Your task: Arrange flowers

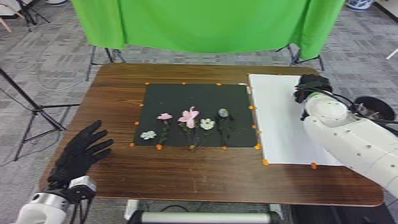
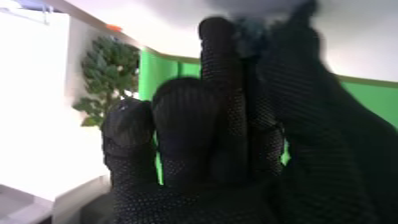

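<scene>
In the head view, my right hand (image 1: 311,86) is over the far part of the white sheet (image 1: 282,127). In the right wrist view, the thumb and a finger of my right hand (image 2: 222,130) pinch a blurred dark bluish thing (image 2: 251,39), too unclear to identify. My left hand (image 1: 82,152) is open at the table's left side. On the black mat (image 1: 182,95) lie a small white flower (image 1: 147,135), a small pink flower (image 1: 164,116), a larger pink flower (image 1: 188,117), a second white flower (image 1: 207,124) and a dark-headed flower (image 1: 223,113) with green stems.
Orange markers edge the mat and sheet on the brown table (image 1: 178,175). A dark round container (image 1: 375,107) stands beyond the right edge, near my right arm. A green cloth (image 1: 209,30) hangs behind the table.
</scene>
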Action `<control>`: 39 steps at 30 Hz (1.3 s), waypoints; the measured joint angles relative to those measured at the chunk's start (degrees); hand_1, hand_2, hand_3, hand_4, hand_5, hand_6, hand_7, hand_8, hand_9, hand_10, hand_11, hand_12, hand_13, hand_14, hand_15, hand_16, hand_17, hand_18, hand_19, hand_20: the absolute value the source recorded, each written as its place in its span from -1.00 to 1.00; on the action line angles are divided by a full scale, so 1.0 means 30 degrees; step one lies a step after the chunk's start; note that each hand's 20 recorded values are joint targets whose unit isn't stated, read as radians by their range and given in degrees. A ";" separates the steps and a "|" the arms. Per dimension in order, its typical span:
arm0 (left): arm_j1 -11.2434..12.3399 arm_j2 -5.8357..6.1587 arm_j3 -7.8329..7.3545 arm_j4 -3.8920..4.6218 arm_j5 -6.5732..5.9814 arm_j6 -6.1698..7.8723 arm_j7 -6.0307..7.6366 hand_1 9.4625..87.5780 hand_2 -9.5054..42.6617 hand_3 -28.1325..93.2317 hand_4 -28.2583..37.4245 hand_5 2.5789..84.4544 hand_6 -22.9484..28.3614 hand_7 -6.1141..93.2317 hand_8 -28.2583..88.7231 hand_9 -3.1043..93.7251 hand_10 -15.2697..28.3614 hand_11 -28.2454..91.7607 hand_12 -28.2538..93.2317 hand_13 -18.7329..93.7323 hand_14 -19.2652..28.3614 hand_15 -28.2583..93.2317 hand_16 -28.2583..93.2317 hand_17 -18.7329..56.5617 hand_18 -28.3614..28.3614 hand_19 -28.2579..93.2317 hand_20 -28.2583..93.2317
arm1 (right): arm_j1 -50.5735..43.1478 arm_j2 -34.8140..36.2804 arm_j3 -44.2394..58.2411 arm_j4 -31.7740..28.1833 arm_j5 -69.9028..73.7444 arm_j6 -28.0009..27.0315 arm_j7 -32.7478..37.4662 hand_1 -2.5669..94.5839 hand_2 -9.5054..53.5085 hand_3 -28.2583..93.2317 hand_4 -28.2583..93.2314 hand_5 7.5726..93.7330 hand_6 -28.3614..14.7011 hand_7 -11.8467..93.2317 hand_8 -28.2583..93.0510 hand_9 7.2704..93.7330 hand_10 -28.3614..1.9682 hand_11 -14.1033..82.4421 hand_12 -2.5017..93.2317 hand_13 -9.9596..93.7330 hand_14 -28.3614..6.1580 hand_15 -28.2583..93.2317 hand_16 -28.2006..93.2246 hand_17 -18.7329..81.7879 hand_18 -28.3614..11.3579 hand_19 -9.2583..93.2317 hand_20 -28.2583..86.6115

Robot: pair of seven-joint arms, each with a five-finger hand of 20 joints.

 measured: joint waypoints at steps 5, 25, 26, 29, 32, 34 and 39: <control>0.0011 0.0000 0.0000 -0.0001 0.0000 0.0000 0.0018 -0.57 -0.67 0.62 -0.87 -0.50 -0.02 -0.43 -0.71 -0.46 0.24 -0.21 -0.27 -0.30 0.50 -0.02 -0.53 -0.75 0.79 0.18 -0.38 | -0.0214 0.0006 0.0085 -0.0188 -0.0630 0.0316 -0.0268 0.07 -1.00 0.83 -1.00 0.63 0.58 -0.10 -0.59 0.99 0.70 -0.58 -0.31 0.71 0.46 0.69 -0.14 0.13 -0.60 0.97 0.28; 0.0020 -0.0078 0.0018 -0.0014 -0.0001 0.0003 0.0049 -0.58 -0.67 0.62 -0.87 -0.50 -0.02 -0.43 -0.71 -0.46 0.25 -0.20 -0.27 -0.30 0.50 -0.03 -0.53 -0.75 0.79 0.18 -0.38 | -0.8292 -0.0497 0.8753 -1.1140 -0.3455 -0.0392 -0.5879 0.04 -1.00 0.86 -1.00 0.63 0.58 -0.10 -0.57 1.00 0.68 -0.56 -0.29 0.70 0.47 0.71 -0.12 0.13 -0.60 0.99 0.29; 0.0019 -0.0094 0.0018 -0.0014 0.0000 0.0003 0.0048 -0.58 -0.66 0.62 -0.87 -0.50 -0.02 -0.43 -0.71 -0.46 0.25 -0.20 -0.27 -0.30 0.50 -0.03 -0.53 -0.75 0.79 0.18 -0.38 | -0.8711 -0.0675 0.9062 -1.1587 -0.3554 -0.0874 -0.6160 0.03 -1.00 0.86 -1.00 0.62 0.58 -0.10 -0.57 0.99 0.68 -0.56 -0.29 0.70 0.47 0.71 -0.12 0.12 -0.60 0.99 0.29; -0.0006 -0.0150 0.0018 -0.0009 0.0012 -0.0001 0.0012 -0.57 -0.66 0.62 -0.87 -0.50 -0.02 -0.43 -0.71 -0.46 0.25 -0.20 -0.27 -0.30 0.50 -0.03 -0.53 -0.75 0.79 0.18 -0.38 | -0.9703 -0.0970 0.9313 -1.2563 -0.3751 -0.2171 -0.6466 0.04 -1.00 0.85 -1.00 0.61 0.58 -0.10 -0.57 0.99 0.68 -0.58 -0.29 0.70 0.48 0.71 -0.12 0.12 -0.59 0.99 0.29; -0.0067 -0.0208 0.0018 0.0005 0.0026 -0.0018 -0.0024 -0.58 -0.66 0.62 -0.87 -0.50 -0.02 -0.43 -0.71 -0.46 0.25 -0.20 -0.27 -0.30 0.50 -0.02 -0.52 -0.75 0.79 0.18 -0.38 | -1.0597 -0.1091 0.9228 -1.2902 -0.3778 -0.2334 -0.6471 0.03 -1.00 0.85 -1.00 0.61 0.58 -0.10 -0.58 0.99 0.68 -0.58 -0.29 0.69 0.48 0.71 -0.12 0.12 -0.59 0.99 0.28; -0.0090 -0.0217 0.0017 0.0013 0.0031 -0.0030 -0.0056 -0.57 -0.66 0.62 -0.87 -0.50 -0.02 -0.43 -0.71 -0.46 0.25 -0.20 -0.27 -0.30 0.50 -0.03 -0.53 -0.75 0.79 0.18 -0.38 | -1.1134 -0.1137 0.9169 -1.2908 -0.3778 -0.2322 -0.6468 0.03 -1.00 0.85 -1.00 0.61 0.58 -0.10 -0.58 0.99 0.68 -0.58 -0.29 0.69 0.47 0.71 -0.12 0.12 -0.59 0.99 0.28; -0.0135 -0.0230 0.0001 0.0016 0.0058 -0.0067 -0.0162 -0.58 -0.66 0.62 -0.87 -0.50 -0.02 -0.43 -0.71 -0.46 0.25 -0.20 -0.27 -0.30 0.50 -0.03 -0.53 -0.75 0.79 0.18 -0.38 | -1.1767 -0.1150 0.8595 -1.2648 -0.3890 -0.2037 -0.6338 0.03 -1.00 0.85 -1.00 0.61 0.58 -0.10 -0.58 1.00 0.67 -0.58 -0.29 0.69 0.47 0.72 -0.12 0.12 -0.60 0.99 0.29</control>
